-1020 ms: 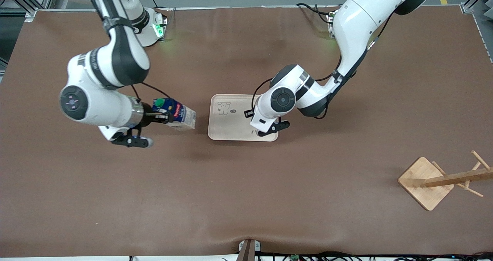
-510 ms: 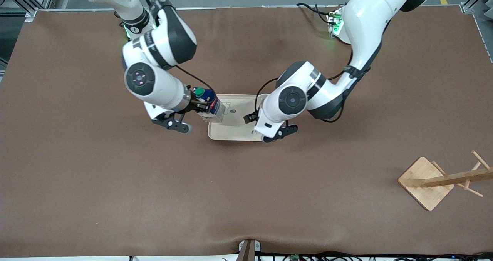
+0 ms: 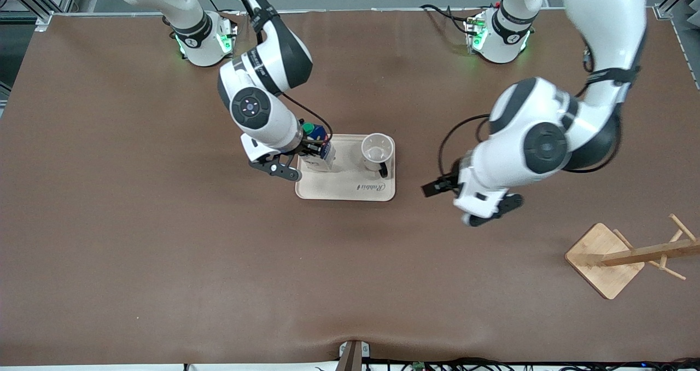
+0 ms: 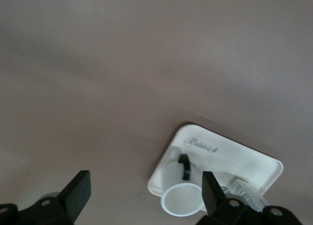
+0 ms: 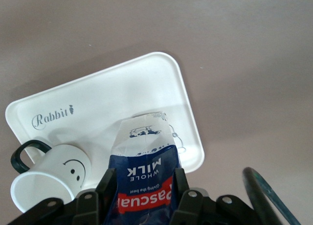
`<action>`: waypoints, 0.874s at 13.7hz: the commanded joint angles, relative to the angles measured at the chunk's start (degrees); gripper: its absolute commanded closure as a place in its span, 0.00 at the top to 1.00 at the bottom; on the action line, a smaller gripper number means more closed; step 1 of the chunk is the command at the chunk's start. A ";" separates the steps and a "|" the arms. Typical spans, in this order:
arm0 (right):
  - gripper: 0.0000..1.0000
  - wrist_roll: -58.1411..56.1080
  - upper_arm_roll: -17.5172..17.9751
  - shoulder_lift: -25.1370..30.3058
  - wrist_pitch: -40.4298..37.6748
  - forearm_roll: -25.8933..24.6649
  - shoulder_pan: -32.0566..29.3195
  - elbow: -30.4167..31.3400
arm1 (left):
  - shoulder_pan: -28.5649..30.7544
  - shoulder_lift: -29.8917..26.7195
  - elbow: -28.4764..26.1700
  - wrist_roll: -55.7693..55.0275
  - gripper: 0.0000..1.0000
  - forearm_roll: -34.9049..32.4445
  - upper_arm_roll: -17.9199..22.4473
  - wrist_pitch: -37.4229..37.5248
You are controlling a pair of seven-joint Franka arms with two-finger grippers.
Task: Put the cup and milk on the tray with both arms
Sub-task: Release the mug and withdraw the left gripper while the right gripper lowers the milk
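Brown tabletop (image 3: 164,261) fills the front view, with the tray (image 3: 344,187) near its middle. The cup (image 3: 377,151) stands upright on the tray, at the end toward the left arm. The right tool (image 3: 314,148) pinches the milk (image 3: 319,151) over the tray's end toward the right arm, so the milk only has to go straight down. The left tool (image 3: 437,187) hangs over bare tabletop, well apart from the tray, with nothing in it.

From the left wrist, the left tool (image 4: 144,193) is spread wide, and the cup (image 4: 180,199) and tray (image 4: 259,164) sit off ahead of it.

From the right wrist, the right tool (image 5: 142,191) squeezes the milk (image 5: 144,181), which points down at the tray (image 5: 122,93) just under it. The cup (image 5: 49,178) stands beside the milk.
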State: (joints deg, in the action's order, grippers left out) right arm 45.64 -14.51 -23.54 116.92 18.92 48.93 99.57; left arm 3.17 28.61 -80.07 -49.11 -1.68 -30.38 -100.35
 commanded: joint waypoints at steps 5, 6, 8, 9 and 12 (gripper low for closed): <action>1.00 2.78 -0.78 0.42 4.37 -2.13 1.42 2.74 | 10.18 -8.82 -1.14 8.92 1.00 -1.04 -0.29 5.86; 1.00 3.22 -0.78 0.51 3.85 -2.13 1.43 2.65 | 11.49 -9.80 -1.14 12.16 1.00 -1.04 -0.21 6.22; 1.00 3.40 -0.87 1.04 0.79 -1.78 1.16 1.87 | 14.13 -12.08 -1.14 17.97 1.00 -1.04 -0.12 8.14; 1.00 3.40 -1.04 1.21 -1.93 -1.52 0.90 0.20 | 15.01 -12.79 -1.14 19.56 1.00 -1.04 -0.03 9.20; 1.00 3.75 -1.13 1.13 -8.18 -1.25 -0.24 -4.89 | 16.78 -14.29 -1.05 22.82 1.00 -1.04 -0.12 10.43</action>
State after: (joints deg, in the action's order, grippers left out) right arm 47.94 -15.55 -23.19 112.10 17.92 49.36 97.56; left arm 19.47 16.17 -80.02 -28.29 -1.73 -30.29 -90.99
